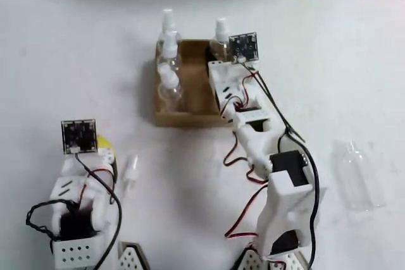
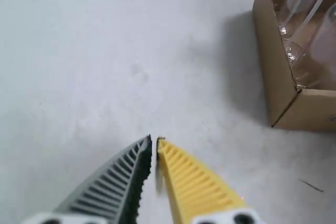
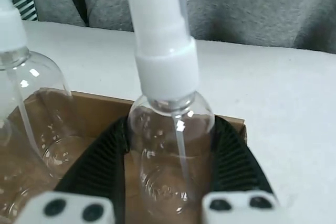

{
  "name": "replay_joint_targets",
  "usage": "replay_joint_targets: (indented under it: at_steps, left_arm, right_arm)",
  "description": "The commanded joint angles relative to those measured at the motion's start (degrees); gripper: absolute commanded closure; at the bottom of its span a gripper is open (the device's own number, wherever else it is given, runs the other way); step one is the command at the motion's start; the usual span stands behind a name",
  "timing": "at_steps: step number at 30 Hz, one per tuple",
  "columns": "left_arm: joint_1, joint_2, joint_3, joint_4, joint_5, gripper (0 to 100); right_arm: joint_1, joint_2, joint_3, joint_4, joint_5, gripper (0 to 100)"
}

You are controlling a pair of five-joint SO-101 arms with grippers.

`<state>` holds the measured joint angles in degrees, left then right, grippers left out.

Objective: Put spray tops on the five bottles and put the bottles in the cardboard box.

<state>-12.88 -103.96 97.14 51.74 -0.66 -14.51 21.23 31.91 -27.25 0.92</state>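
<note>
High view: right arm (image 1: 278,175) stretches from 5 o'clock up into the cardboard box (image 1: 190,117) at table (image 1: 76,55) centre. The capped bottle (image 1: 221,37) it carries stands upright in the box's 1 o'clock corner. Three bottles (image 1: 169,67) with tops on stand in a row along the box's 9 o'clock wall. Left arm (image 1: 76,213) is parked at 7 o'clock, well apart from the box. A loose spray top (image 1: 131,174) lies on the table just beside that arm, at its 3 o'clock. A capless bottle (image 1: 357,178) lies on its side at 4 o'clock, far from both arms.

Left wrist view: left gripper (image 2: 155,142) has its grey and yellow jaws pressed nearly together, tips almost touching, nothing between them, over bare table. A box corner (image 2: 286,98) is near, with clear bottles inside.

Right wrist view: right gripper (image 3: 171,129) has black jaws pinching the capped bottle (image 3: 170,177) on both sides of its round body. The bottle is clear and upright, white spray top (image 3: 163,40) seated, dip tube visible inside. The box floor is below it; can't tell if it touches. A neighbouring bottle (image 3: 31,93) stands apart inside the box wall (image 3: 94,102).
</note>
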Motion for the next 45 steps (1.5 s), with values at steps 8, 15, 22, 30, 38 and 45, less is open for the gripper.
replay_joint_targets:
  at_steps: [8,15,22,30,38,45]
  left_arm:
    - [0.84,-0.57,-0.09,-2.29,-0.70,98]
    - [0.92,-0.57,-0.09,-2.29,-0.70,98]
    - [1.01,-0.57,-0.09,-2.29,-0.70,98]
    - [3.38,-0.57,-0.09,-1.76,-0.70,98]
    - [3.65,-0.57,-0.09,-1.76,-0.70,98]
    - [3.38,-0.57,-0.09,-1.76,-0.70,98]
  right_arm:
    - [-1.01,-0.22,-0.09,0.13,-0.09,98.4]
    - [-1.01,-0.22,-0.09,0.13,-0.09,98.4]
    - [-0.92,-0.31,-0.09,0.04,-0.09,98.4]
    - [-0.92,-0.31,-0.09,0.13,-0.09,98.4]
    - [-0.92,-0.13,-0.09,0.13,-0.09,98.4]
    - [-0.84,-0.31,0.00,0.04,-0.09,98.4]
